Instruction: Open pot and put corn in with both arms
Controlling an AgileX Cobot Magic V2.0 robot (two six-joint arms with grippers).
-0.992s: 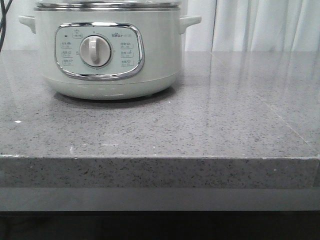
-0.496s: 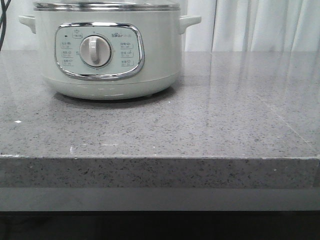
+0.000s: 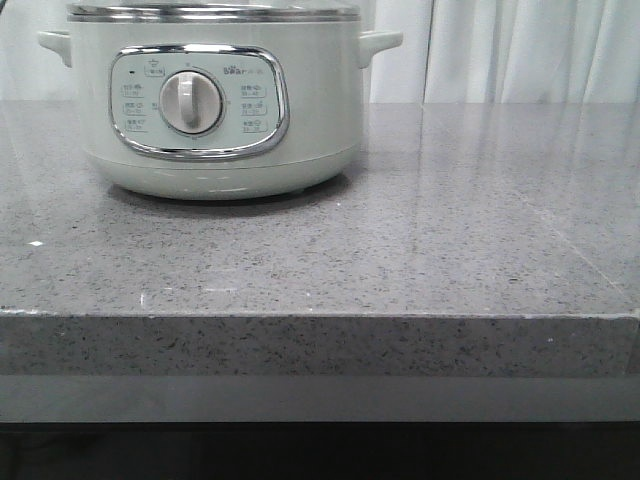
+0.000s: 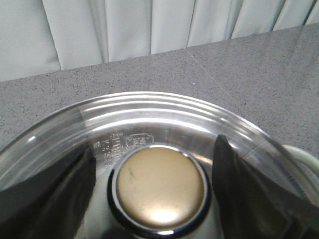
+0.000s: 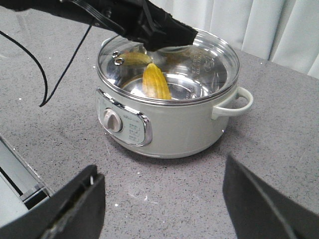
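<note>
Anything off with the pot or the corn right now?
Nothing stands out. The corn lies inside the pot, the glass lid sits level on the rim, the left gripper straddles its knob. No spills on the counter.

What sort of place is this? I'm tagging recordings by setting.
Probably a kitchen-style countertop staged indoors. An electric cooker with a glass lid stands on a speckled grey stone counter, with corn inside it, and pale curtains hang behind.
</note>
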